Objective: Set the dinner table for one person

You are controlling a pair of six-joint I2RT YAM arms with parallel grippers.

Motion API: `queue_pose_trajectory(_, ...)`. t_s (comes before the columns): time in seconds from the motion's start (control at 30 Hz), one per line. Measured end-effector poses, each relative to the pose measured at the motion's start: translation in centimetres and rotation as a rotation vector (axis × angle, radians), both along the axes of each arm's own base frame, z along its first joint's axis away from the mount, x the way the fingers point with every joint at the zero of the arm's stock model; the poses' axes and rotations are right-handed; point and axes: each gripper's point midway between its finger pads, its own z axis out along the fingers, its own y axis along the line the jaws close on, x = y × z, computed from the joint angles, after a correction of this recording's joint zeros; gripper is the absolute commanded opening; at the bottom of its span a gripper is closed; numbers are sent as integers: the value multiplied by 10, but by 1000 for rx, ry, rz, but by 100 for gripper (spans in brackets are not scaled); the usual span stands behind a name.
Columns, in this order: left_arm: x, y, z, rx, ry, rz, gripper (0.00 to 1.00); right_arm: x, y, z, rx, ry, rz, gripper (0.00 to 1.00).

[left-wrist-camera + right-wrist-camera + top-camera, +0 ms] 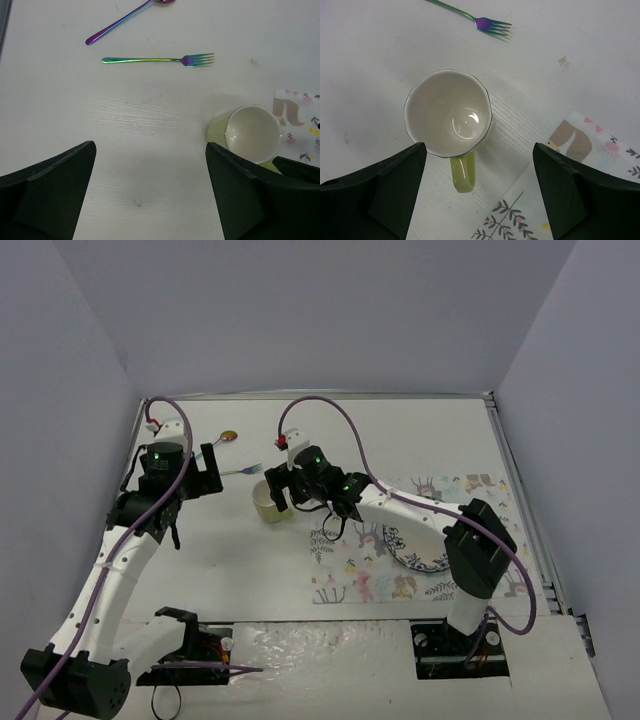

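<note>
A pale green cup [271, 506] with a white inside stands upright on the white dinner table [420, 435], just left of the printed mat [440, 570]. My right gripper [279, 488] hovers over it, open and empty. In the right wrist view the cup [449, 112] lies ahead of the gripper [479, 192], its handle [462, 172] pointing back between the jaws. A rainbow fork [243, 471] and spoon [226, 438] lie at the back left. My left gripper [207, 475] is open and empty near the fork [160, 60], with the spoon [125, 20] beyond.
A white plate with a dark patterned rim [412, 552] sits on the mat, partly under the right arm. The cup [252, 132] and a mat corner [297, 122] show at the right of the left wrist view. Grey walls enclose the table on three sides.
</note>
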Motion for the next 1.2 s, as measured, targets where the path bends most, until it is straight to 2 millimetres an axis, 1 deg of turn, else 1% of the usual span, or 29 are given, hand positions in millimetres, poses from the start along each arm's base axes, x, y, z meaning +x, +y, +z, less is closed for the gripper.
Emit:
queue_pose_trajectory(0.1,-6,16,-9,37,23,28,88,4,3,-9,-21,15,-12,79)
queue_pose_trajectory(0.2,-11,28,-19,60,51,53,88,11,6,-16,-36,28,-38,77)
queue_pose_trajectory(0.3,-14,33,-24,73,62,63,88,18,11,-22,-41,35,-62,74)
queue_pose_trajectory(0.4,-16,34,-22,76,52,63,88,22,12,-30,-57,48,-80,72)
queue_pose_trajectory(0.53,-17,35,-19,82,43,66,88,28,17,-34,-66,52,-92,64)
queue_pose_trajectory(0.6,-17,36,-19,85,42,66,88,29,18,-34,-71,54,-94,54)
queue_pose_trajectory(0.67,-17,36,-19,87,42,67,88,31,19,-34,-74,53,-96,45)
queue_pose_trajectory(0.73,-18,36,-18,88,41,67,88,33,21,-32,-75,52,-99,42)
queue_pose_trajectory(0.8,-18,36,-18,88,39,67,88,35,22,-32,-77,53,-100,35)
queue_pose_trajectory(1.0,-19,37,-16,87,32,67,89,35,22,-42,-100,69,-99,30)
queue_pose_trajectory(1.07,-19,37,-16,87,31,67,88,34,22,-46,-113,77,-98,25)
queue_pose_trajectory(1.2,-19,37,-15,86,28,67,88,34,21,-48,-126,85,-96,5)
